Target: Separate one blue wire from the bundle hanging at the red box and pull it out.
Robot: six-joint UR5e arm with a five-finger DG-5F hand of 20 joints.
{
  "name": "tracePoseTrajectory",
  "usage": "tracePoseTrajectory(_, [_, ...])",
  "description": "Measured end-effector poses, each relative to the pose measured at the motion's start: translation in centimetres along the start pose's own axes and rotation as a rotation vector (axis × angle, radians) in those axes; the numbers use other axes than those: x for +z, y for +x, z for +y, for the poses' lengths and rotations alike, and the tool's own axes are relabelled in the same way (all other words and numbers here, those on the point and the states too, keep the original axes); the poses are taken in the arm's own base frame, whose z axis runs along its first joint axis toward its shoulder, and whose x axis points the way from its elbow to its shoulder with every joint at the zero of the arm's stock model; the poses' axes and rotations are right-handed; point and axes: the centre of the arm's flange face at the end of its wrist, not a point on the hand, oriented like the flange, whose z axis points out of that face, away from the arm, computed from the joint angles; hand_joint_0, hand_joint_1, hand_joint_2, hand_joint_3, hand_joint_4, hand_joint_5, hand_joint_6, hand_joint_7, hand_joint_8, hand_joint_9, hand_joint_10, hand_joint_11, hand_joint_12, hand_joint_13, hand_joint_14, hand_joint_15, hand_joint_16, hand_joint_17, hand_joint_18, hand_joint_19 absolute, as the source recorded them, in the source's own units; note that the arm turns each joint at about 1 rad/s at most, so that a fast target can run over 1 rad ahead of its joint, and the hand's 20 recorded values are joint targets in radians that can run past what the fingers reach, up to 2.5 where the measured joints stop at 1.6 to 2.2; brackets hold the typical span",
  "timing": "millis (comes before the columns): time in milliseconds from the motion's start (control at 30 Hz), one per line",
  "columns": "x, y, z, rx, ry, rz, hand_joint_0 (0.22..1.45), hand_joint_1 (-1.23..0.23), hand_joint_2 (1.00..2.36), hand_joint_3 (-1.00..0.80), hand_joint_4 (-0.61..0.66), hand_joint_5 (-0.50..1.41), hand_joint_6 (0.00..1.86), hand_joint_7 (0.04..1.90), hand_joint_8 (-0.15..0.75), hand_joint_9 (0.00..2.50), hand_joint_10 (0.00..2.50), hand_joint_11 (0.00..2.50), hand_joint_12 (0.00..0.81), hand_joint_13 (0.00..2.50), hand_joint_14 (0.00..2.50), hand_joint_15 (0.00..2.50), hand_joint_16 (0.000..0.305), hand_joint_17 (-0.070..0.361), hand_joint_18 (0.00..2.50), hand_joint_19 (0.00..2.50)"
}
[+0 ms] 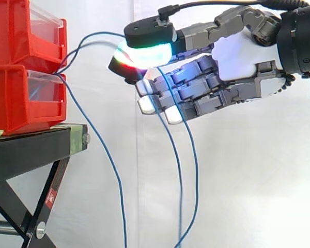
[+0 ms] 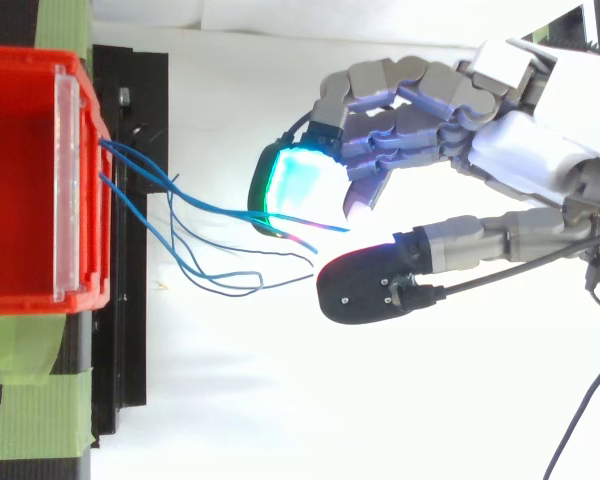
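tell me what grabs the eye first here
The big hand, its pads glowing green and red, reaches in from the right with two blue wires draped over it. More blue wires trail from the red bins at left and hang down past the black stand.

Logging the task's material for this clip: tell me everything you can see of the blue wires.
The blue wires are thin, flexible strands that look plastic-coated. They come out at the front of the red boxes, between the upper and lower one. One hangs down past the black stand; others arc across to the hand, then hang loose below it. Whether it grips them cannot be told.
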Motion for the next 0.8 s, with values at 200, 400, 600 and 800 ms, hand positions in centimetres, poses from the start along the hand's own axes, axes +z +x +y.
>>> tracePoseTrajectory(200, [0.0, 0.0, 0.0, 0.001, 0.0, 0.0, 0.7, -0.97, 1.01, -0.36, 0.2, -0.27, 0.81, 1.12, 0.311, 0.38, 0.02, 1.28, 0.411, 0.55, 0.03, 0.97, 0.054, 0.121, 0.53, 0.99])
tracePoseTrajectory(400, [0.0, 0.0, -0.01, 0.001, 0.0, 0.0, 0.62, -0.88, 1.01, -0.4, 0.2, -0.26, 0.8, 1.12, 0.322, 0.43, 0.02, 1.27, 0.417, 0.57, 0.03, 0.97, 0.053, 0.119, 0.55, 1.04])
tracePoseTrajectory(600, [0.0, 0.0, 0.0, 0.001, 0.0, 0.0, 0.59, -0.84, 1.01, -0.43, 0.21, -0.25, 0.79, 1.11, 0.333, 0.49, 0.02, 1.28, 0.422, 0.61, 0.03, 0.98, 0.052, 0.118, 0.59, 1.06])
tracePoseTrajectory(800, [0.0, 0.0, 0.0, 0.0, 0.0, 0.0, 0.59, -0.79, 1.01, -0.43, 0.22, -0.24, 0.79, 1.1, 0.345, 0.57, 0.02, 1.28, 0.417, 0.66, 0.03, 0.99, 0.051, 0.115, 0.62, 1.06])
